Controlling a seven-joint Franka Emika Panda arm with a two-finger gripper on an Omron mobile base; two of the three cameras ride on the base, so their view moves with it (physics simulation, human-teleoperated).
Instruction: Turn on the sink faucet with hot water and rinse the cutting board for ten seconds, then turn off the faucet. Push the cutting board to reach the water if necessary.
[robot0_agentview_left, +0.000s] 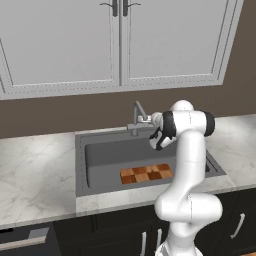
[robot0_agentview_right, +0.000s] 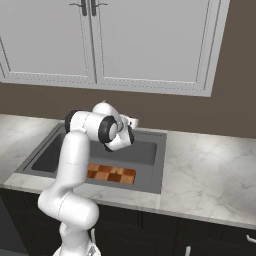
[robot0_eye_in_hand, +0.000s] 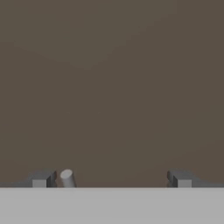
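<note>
The grey sink faucet (robot0_agentview_left: 136, 116) stands at the back rim of the dark sink (robot0_agentview_left: 80, 150), and no water runs from it. On the basin floor near the front wall lies the checkered cutting board (robot0_agentview_left: 146, 174) (robot0_agentview_right: 112, 175). My gripper (robot0_agentview_left: 146, 119) is up at the faucet's right side, level with its spout and pointing at the back wall. In the hand view the gripper (robot0_eye_in_hand: 110, 179) is open, with a small grey cylinder end, apparently the faucet lever (robot0_eye_in_hand: 67, 178), just inside the left fingertip (robot0_eye_in_hand: 41, 180). In the right base view my arm hides the faucet.
White marble counter (robot0_agentview_left: 35, 170) runs on both sides of the sink (robot0_agentview_right: 161, 165). A brown wall (robot0_eye_in_hand: 112, 87) rises close behind the faucet, with white upper cabinets (robot0_agentview_left: 120, 40) above. Dark lower cabinet fronts (robot0_agentview_right: 200, 235) sit below the counter edge.
</note>
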